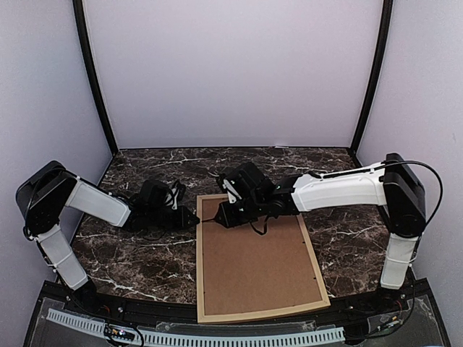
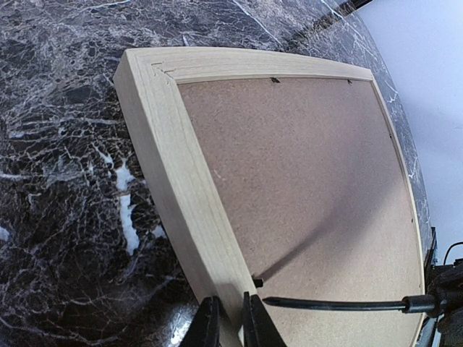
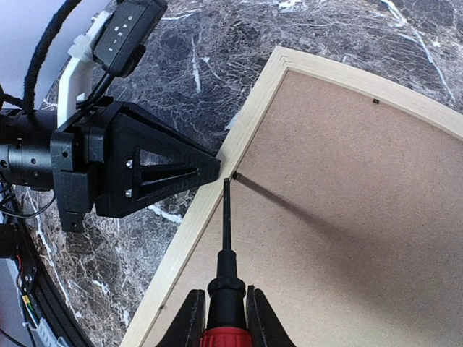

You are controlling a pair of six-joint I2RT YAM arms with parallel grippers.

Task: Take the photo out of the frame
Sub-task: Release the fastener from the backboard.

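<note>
The light wood frame point(image 1: 200, 267) lies face down on the marble table, its brown backing board point(image 1: 257, 264) facing up. The photo is hidden beneath that board. My left gripper point(image 2: 230, 318) is slightly open, its fingertips against the outer edge of the frame's left rail point(image 2: 181, 166). My right gripper point(image 3: 225, 303) is shut on a screwdriver point(image 3: 226, 238) with a red handle and black shaft. Its tip rests at a small black tab point(image 3: 236, 174) on the rail's inner edge, right beside the left gripper point(image 3: 145, 173).
Dark marble table point(image 1: 137, 253) surrounds the frame. More small black tabs point(image 2: 275, 79) sit along the frame's far inner edge. The frame's near end reaches the table's front edge point(image 1: 260, 316). Pale walls enclose three sides.
</note>
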